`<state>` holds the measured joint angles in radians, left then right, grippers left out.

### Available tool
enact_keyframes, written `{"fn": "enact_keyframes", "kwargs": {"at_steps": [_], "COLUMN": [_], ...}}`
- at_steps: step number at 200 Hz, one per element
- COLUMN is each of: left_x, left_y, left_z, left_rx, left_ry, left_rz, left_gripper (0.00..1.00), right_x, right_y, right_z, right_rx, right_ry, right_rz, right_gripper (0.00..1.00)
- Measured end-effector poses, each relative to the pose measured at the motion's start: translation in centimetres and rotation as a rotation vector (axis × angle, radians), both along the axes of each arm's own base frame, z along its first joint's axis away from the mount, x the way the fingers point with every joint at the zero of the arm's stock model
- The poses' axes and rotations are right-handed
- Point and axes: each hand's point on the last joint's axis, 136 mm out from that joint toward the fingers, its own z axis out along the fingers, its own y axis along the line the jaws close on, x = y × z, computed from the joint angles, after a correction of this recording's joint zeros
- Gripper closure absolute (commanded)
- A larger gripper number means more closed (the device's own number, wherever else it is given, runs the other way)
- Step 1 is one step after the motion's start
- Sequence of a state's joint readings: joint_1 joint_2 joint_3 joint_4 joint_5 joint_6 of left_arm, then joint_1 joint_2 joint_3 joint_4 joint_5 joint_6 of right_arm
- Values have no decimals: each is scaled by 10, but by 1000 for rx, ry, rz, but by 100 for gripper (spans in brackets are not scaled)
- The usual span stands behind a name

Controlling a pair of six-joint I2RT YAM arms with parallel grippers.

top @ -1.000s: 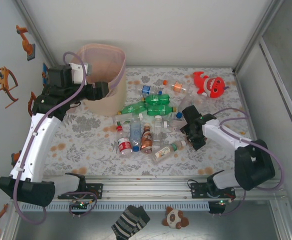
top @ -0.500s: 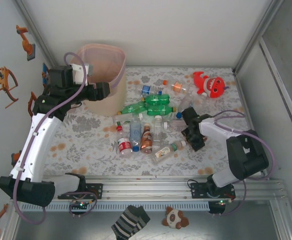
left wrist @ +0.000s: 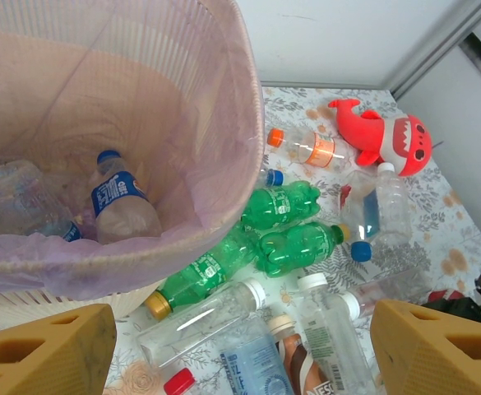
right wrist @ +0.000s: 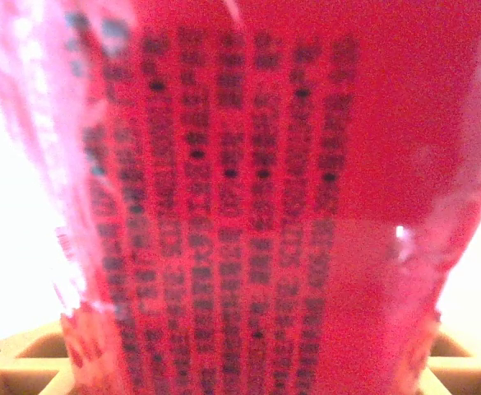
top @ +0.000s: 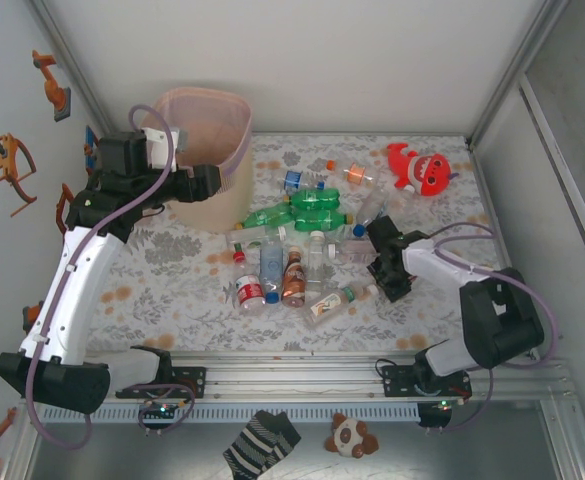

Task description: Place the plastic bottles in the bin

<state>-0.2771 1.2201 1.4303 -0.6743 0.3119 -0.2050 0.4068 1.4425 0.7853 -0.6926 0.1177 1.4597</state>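
Note:
Several plastic bottles (top: 292,250) lie in a heap mid-table: green ones (top: 317,205), clear ones and a brown one (top: 293,282). The pale pink bin (top: 207,150) stands at the back left; inside it lie a blue-labelled bottle (left wrist: 121,202) and a clear one (left wrist: 18,202). My left gripper (top: 217,180) hangs open beside the bin's rim, its tan fingers (left wrist: 47,350) wide apart over the heap. My right gripper (top: 380,262) is down at the heap's right edge. A red-labelled bottle (right wrist: 248,164) sits between the right gripper's (right wrist: 248,370) fingers, up against the camera.
A red plush shark (top: 419,168) lies at the back right, close to an orange-capped bottle (top: 350,174). Metal frame walls close in the table on the left, back and right. A rail (top: 292,375) runs along the near edge.
The right gripper's jaws have closed in on the red-labelled bottle and its forearm has shifted a little. The left arm has stayed still.

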Motion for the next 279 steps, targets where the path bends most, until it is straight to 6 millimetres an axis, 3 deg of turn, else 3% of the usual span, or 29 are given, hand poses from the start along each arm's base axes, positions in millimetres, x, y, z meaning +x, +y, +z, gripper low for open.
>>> {"fn": "enact_keyframes", "kwargs": {"at_steps": [58, 125, 153, 193, 232, 279], "left_x": [-1, -4, -8, -20, -43, -80], "left_y": [-8, -37, -55, -84, -108, -134], "left_z": [6, 23, 35, 53, 67, 78], "left_rx": [-42, -138, -178, -256, -310, -333], "left_ry": [-6, -71, -111, -166, -208, -264], "left_rz": [-24, -140, -221, -386, -544, -730], "left_gripper": [20, 20, 20, 20, 20, 19], "right_x": [-2, 21, 25, 22, 1, -28], "right_y": [-21, -17, 4, 51, 96, 125], "right_z": [48, 140, 173, 212, 257, 304], "right_rx": [-80, -178, -180, -110, 3, 75], "right_ry": [-129, -505, -644, -837, -1071, -1326], "right_rz": [66, 508, 742, 1093, 1401, 1642], "right_gripper": [59, 57, 56, 56, 57, 57]}}
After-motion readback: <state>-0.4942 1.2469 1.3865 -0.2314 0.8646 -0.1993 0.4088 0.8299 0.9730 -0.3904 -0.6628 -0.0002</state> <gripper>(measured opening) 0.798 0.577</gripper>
